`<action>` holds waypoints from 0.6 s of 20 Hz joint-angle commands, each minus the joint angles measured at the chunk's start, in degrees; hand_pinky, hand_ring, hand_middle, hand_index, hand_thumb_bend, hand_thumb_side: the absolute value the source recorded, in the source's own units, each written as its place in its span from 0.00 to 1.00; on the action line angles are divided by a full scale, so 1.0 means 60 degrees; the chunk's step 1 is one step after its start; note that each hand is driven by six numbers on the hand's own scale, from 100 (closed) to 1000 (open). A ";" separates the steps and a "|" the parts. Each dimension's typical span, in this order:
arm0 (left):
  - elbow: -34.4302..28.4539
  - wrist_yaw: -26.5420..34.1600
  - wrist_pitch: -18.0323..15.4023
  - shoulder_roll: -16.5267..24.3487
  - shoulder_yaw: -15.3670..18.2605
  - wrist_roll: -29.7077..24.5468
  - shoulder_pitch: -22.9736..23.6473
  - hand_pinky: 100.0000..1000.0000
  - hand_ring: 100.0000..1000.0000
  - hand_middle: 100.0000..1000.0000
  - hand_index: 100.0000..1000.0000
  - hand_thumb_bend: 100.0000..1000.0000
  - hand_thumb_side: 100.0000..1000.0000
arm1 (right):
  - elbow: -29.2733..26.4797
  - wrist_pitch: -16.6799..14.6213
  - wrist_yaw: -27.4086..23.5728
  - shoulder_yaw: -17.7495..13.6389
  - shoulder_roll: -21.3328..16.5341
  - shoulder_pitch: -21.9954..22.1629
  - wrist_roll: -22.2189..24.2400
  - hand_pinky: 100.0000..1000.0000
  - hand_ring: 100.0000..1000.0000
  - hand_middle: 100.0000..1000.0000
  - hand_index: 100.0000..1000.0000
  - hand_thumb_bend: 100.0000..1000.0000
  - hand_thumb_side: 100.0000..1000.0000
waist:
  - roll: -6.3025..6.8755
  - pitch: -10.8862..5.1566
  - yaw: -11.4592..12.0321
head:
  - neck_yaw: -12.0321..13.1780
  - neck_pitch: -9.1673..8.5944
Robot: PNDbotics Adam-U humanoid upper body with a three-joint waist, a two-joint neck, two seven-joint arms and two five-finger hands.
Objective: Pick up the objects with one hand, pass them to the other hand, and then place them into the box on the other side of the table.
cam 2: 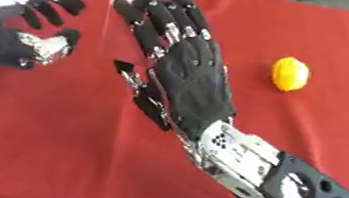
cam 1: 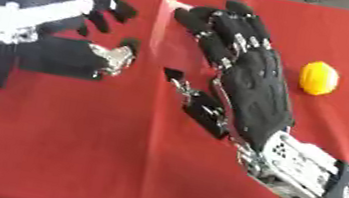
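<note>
landmark: right hand [cam 1: 255, 87], over the middle of the table [cam 1: 71, 155]
left hand [cam 1: 66, 27]: to its left, apart
lemon-shaped object [cam 1: 318, 78]: on the table, to its right, apart
pale flat thing [cam 1: 166, 23]: held in its fingers, partly hidden

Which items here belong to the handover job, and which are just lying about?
Job:
- small yellow rounded object on the red cloth, untouched
- right robot hand, partly open, holding a clear, pale-edged object
- left robot hand, fingers relaxed, holding nothing

Just there:
- red tablecloth

No box clearly visible.
</note>
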 commanded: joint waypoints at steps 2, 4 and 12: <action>-0.0108 -0.0064 0.0030 -0.0006 0.0055 0.0158 -0.0193 0.79 0.81 0.84 0.93 0.00 0.78 | -0.0093 -0.0088 0.0268 0.0000 0.0009 -0.0155 0.0055 0.80 0.57 0.41 0.60 0.00 0.00 | -0.0003 -0.0137 0.0014 | 0.0111 0.0042; -0.0108 -0.0129 0.0053 -0.0064 0.0048 0.0282 -0.0189 0.81 0.82 0.84 0.95 0.00 0.80 | -0.0093 -0.0150 0.0341 0.0019 0.0032 -0.0165 0.0042 0.81 0.57 0.41 0.60 0.00 0.00 | -0.0015 -0.0135 0.0006 | 0.0142 0.0009; -0.0108 -0.0565 -0.0012 -0.0121 -0.0067 0.0413 -0.0071 0.87 0.84 0.84 0.96 0.00 0.87 | -0.0093 -0.0318 0.0531 0.0045 0.0050 -0.0143 -0.0072 0.81 0.57 0.41 0.60 0.00 0.00 | -0.0017 -0.0119 -0.0048 | 0.0219 -0.0079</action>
